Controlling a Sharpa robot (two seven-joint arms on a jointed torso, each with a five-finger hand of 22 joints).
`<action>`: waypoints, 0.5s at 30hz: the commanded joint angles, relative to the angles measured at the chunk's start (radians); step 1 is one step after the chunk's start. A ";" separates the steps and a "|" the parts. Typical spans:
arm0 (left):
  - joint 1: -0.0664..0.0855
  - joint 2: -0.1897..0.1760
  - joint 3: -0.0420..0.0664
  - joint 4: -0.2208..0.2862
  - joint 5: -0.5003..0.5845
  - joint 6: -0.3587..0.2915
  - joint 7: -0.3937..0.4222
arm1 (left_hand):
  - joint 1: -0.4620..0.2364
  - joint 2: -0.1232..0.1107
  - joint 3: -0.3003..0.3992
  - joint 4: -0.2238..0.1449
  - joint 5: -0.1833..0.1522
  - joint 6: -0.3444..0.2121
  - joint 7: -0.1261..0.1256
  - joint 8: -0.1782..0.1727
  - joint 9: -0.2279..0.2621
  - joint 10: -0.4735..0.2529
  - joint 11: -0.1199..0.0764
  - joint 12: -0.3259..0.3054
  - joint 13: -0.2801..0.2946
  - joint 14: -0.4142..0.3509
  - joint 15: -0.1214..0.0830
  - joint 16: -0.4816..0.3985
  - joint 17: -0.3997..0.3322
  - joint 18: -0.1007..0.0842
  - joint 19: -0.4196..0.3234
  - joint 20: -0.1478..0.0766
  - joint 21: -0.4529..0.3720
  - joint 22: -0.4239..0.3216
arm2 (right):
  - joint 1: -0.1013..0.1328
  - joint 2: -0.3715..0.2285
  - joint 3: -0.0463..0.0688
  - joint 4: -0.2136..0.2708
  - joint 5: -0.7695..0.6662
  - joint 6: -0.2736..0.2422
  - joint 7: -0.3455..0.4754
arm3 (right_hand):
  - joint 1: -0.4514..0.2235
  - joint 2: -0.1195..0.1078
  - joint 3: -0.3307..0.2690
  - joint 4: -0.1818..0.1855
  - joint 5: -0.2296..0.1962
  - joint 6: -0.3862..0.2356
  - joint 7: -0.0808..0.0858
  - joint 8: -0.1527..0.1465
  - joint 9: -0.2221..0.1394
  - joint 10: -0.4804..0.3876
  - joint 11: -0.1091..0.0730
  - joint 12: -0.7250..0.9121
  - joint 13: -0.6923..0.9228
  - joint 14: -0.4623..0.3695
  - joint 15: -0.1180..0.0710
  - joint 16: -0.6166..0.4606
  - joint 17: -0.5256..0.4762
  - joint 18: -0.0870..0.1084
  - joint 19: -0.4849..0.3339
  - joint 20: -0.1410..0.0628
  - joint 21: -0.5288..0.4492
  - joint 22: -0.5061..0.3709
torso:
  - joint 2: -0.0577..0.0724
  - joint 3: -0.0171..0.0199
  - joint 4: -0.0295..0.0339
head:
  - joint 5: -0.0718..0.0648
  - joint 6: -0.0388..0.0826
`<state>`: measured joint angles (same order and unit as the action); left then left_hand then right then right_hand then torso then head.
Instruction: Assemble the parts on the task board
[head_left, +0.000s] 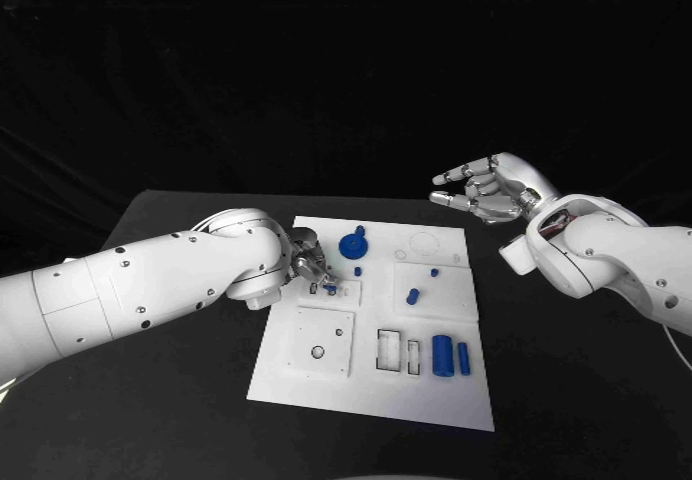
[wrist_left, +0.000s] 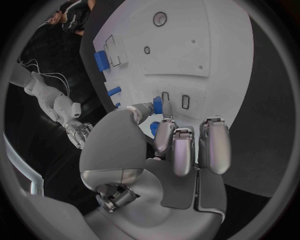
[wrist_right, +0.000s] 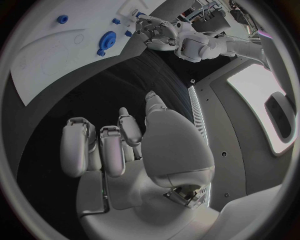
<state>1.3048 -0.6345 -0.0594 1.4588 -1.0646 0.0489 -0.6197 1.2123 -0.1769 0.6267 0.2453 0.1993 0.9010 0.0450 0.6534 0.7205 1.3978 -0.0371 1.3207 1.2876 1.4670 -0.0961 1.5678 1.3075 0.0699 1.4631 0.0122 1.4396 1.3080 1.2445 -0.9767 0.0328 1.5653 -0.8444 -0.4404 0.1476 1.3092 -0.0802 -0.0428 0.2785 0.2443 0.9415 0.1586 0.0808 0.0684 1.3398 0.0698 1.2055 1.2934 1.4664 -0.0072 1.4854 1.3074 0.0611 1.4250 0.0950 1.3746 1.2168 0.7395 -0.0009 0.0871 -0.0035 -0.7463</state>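
Head view: left hand (head_left: 306, 262) pinches a small blue part (head_left: 330, 289) low over the task board (head_left: 433, 395), by the small slots; right hand (head_left: 488, 189) hovers off the far corner, fingers apart, holding nothing
Left wrist view: blue part (wrist_left: 158, 106) sits between fingertips (wrist_left: 166, 121) just beside the slots (wrist_left: 185, 101); I'd square it to the slot before pressing
Right wrist view: keep right hand (wrist_right: 125, 150) clear

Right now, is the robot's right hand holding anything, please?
No: the right hand is raised beyond the white task board, fingers apart, nothing in it.

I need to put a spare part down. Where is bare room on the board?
Bare: the task board's near edge, below the rectangular slots, and its far right corner. Crowded: around the left hand and the blue gear.
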 joint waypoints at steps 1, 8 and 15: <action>-0.007 -0.002 0.000 0.007 -0.099 -0.054 0.023 | -0.006 -0.004 0.166 -0.165 0.003 0.006 -0.010 0.006 0.001 0.007 -0.001 0.007 0.001 0.104 0.000 0.003 0.263 -0.021 0.025 0.001 0.004 0.018 | -0.001 0.000 0.000 0.001 -0.009 0.014 0.004 | -0.005 0.000 -0.005 -0.002 0.004 0.003 -0.003 0.007 0.001 -0.005 -0.001 -0.006 -0.002 0.073 -0.003 -0.006 0.139 0.012 -0.002 -0.003 -0.004 -0.001 | 0.001 -0.0005 -0.0017 | 0.002 0.000; -0.016 -0.006 0.000 0.020 -0.134 -0.058 0.018 | -0.007 -0.005 0.166 -0.165 0.003 0.007 -0.010 0.006 0.002 0.008 -0.001 0.007 0.002 0.104 0.000 0.003 0.263 -0.021 0.025 0.001 0.005 0.018 | -0.001 0.001 0.000 0.000 -0.009 0.017 0.002 | -0.007 0.003 -0.007 -0.001 0.006 0.003 -0.003 0.007 0.001 -0.005 -0.001 -0.005 -0.002 0.073 -0.003 -0.006 0.139 0.012 -0.001 -0.003 -0.004 0.000 | 0.003 0.0000 -0.0038 | 0.003 -0.002; -0.021 0.001 0.000 0.018 -0.157 -0.043 0.003 | -0.007 -0.005 0.167 -0.166 0.003 0.007 -0.010 0.006 0.002 0.008 -0.001 0.007 0.002 0.104 0.000 0.003 0.263 -0.021 0.025 0.001 0.005 0.019 | -0.001 0.001 0.000 0.001 -0.009 0.019 0.002 | -0.007 0.003 -0.007 -0.001 0.006 0.003 -0.003 0.007 0.001 -0.005 -0.001 -0.005 -0.002 0.073 -0.003 -0.006 0.139 0.012 -0.001 -0.003 -0.004 0.000 | 0.002 0.0000 -0.0023 | 0.000 -0.005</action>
<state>1.2849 -0.6361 -0.0597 1.4756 -1.1833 0.0055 -0.6140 1.2004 -0.1887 0.6429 0.2290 0.1954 0.9027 0.0463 0.6532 0.7213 1.3991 -0.0359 1.3246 1.2879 1.4670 -0.0961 1.5678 1.3074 0.0699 1.4631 0.0122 1.4396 1.3079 1.2445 -0.9763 0.0324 1.5655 -0.8445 -0.4355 0.1475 1.3093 -0.0802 -0.0428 0.2785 0.2441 0.9415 0.1587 0.0807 0.0683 1.3399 0.0699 1.2055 1.2924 1.4664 -0.0072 1.4854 1.3073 0.0612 1.4250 0.0950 1.3746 1.2169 0.7416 -0.0009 0.0841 -0.0022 -0.7506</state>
